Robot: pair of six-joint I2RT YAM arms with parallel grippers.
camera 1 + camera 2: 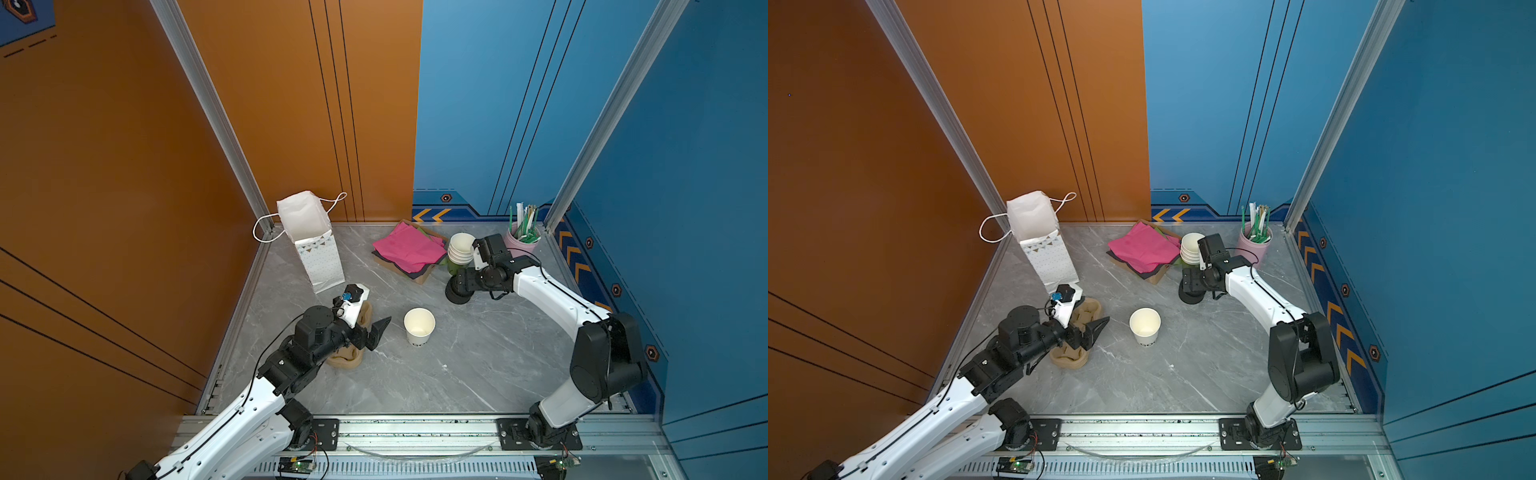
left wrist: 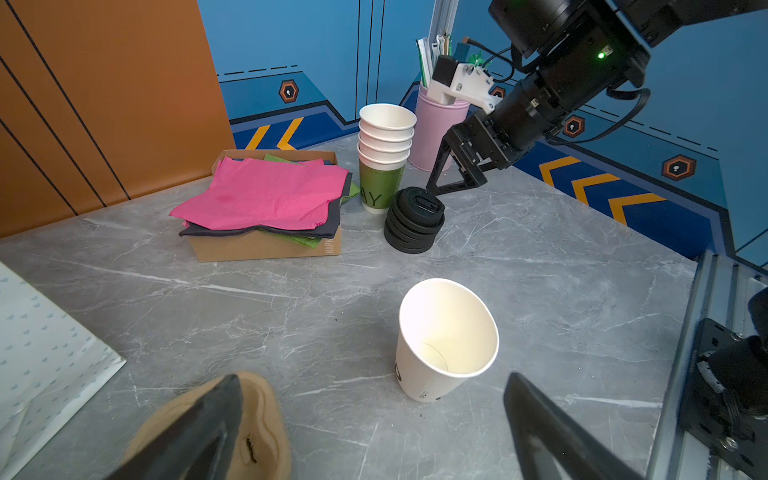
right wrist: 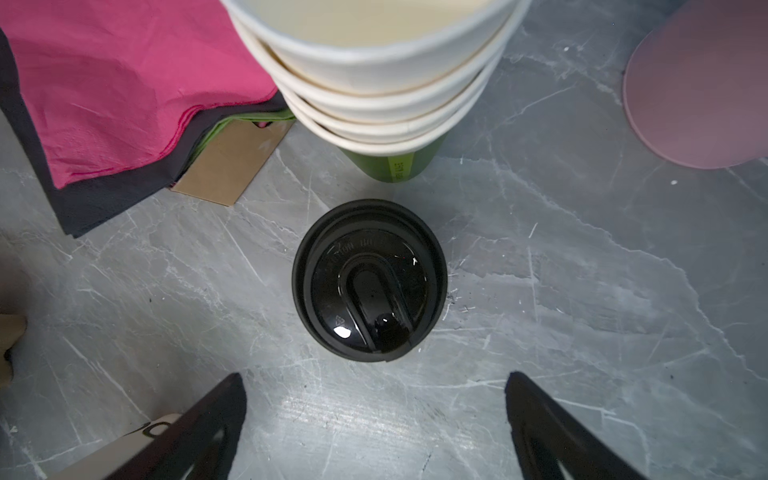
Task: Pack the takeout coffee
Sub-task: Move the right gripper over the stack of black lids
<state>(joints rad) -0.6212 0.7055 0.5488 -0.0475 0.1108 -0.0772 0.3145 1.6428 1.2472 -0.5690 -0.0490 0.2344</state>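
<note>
- The grey marble table carries everything.
- The white paper bag stands upright at the far left, with its mouth open.
- The cardboard box of napkins lies at the far middle, a pink one on top.
- The left gripper hangs at the near left over the tan cup carrier. Its jaws are wide and empty and point at the cup.
- The right gripper hangs over the stack of black lids, jaws wide, holding nothing.
- The stack of cups stands just right of the napkins, and the lids are just near of it.
- The pink holder with straws is in the far right corner.
- The takeout coffee cup stands upright near the table's middle, apart from both grippers, its mouth open.
</note>
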